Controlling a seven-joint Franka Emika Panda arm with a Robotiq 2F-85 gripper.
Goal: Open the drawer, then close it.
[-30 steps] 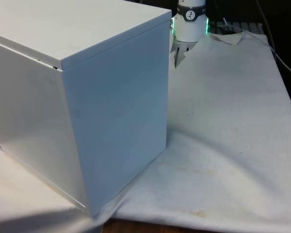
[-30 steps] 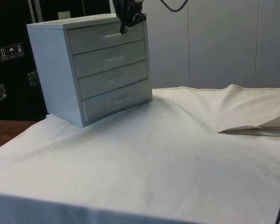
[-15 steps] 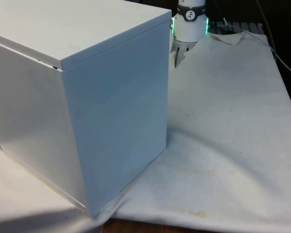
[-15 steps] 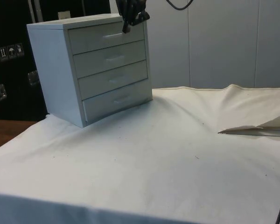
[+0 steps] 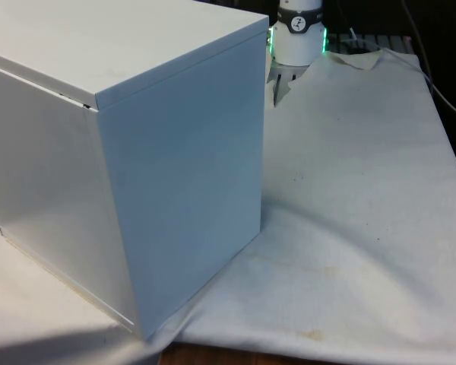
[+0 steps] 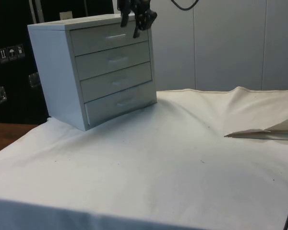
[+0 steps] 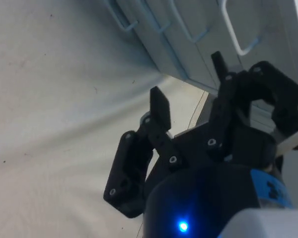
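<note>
The claw (image 6: 129, 25) hangs with its fingers (image 7: 160, 108) spread wide and nothing between them, just in front of the top drawer (image 6: 108, 37) of the chest of drawers (image 6: 93, 72), close to that drawer's handle (image 6: 117, 35). The side view shows the bottom drawer slightly open and the other three shut below and behind the claw, and the wrist view shows the wire handles (image 7: 238, 37) just past the fingertips. The front view gives the chest's plain back and side (image 5: 137, 167) on the cloth-covered surface (image 5: 365, 190).
</note>
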